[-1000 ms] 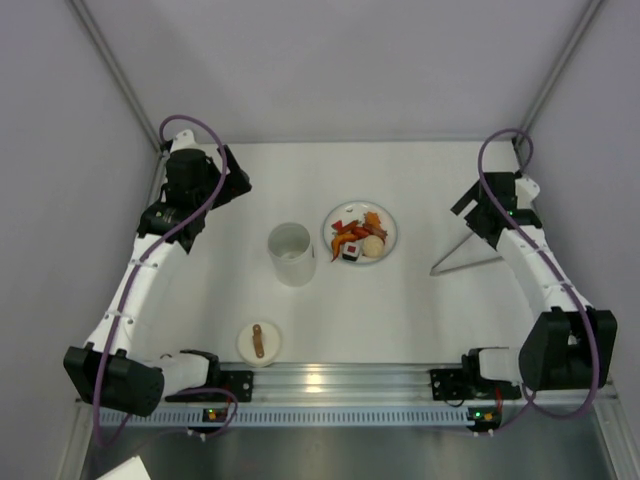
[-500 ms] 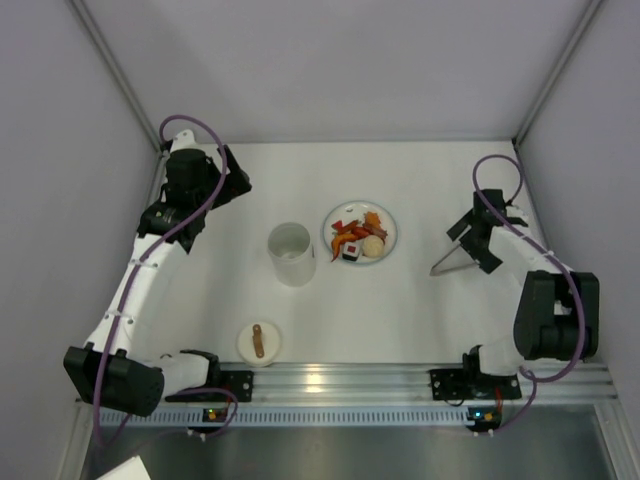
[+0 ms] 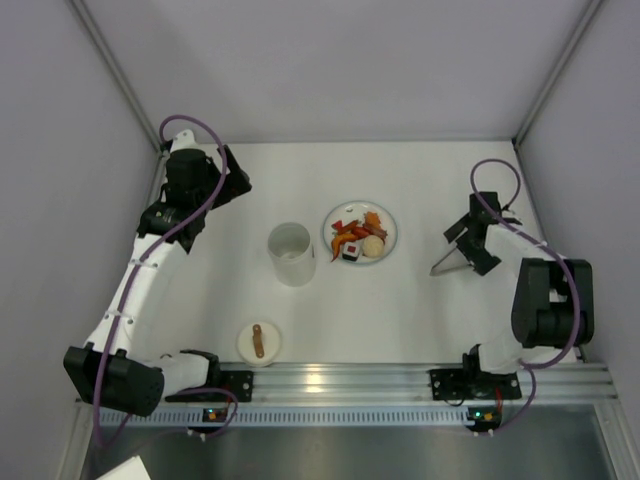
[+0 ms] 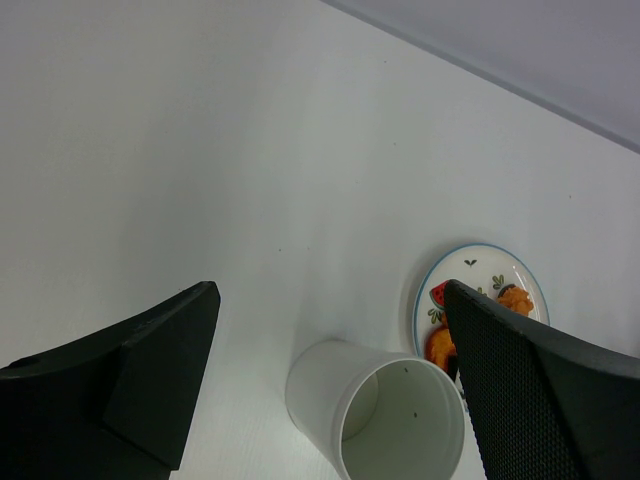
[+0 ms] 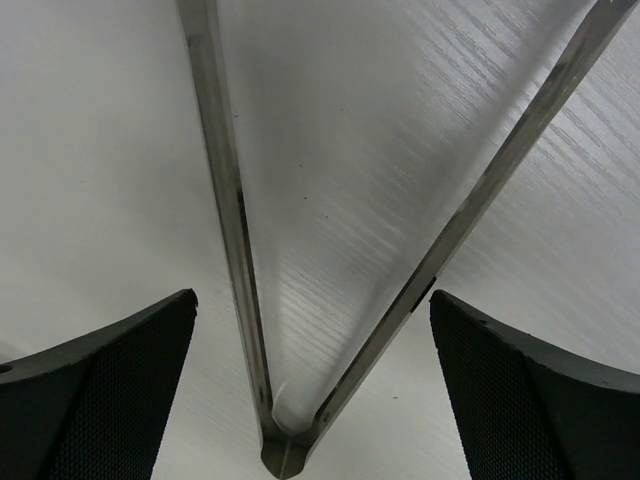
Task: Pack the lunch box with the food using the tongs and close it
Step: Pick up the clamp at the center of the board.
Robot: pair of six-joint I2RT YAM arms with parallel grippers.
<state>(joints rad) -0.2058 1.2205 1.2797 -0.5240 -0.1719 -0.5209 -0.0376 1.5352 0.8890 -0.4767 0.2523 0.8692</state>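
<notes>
R pincer [image 5: 312, 395] is hanging wide open over the tongs [image 5: 225, 200], straddling their hinge end w/o gripping; they're lying flat on the bench [image 3: 400, 310]. L pincer [image 4: 328, 298] is gaping too, empty, hovering behind the lunch box [image 3: 291, 250], which is standing uncovered beside the plate [image 3: 386, 220] w/ the food [image 3: 358, 238]. Lid [image 3: 259, 341] is lying nr the front edge.

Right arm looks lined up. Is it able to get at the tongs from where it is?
Probably yes: the right gripper hangs open right above the tongs, jaws either side of their joined end, with nothing between.
</notes>
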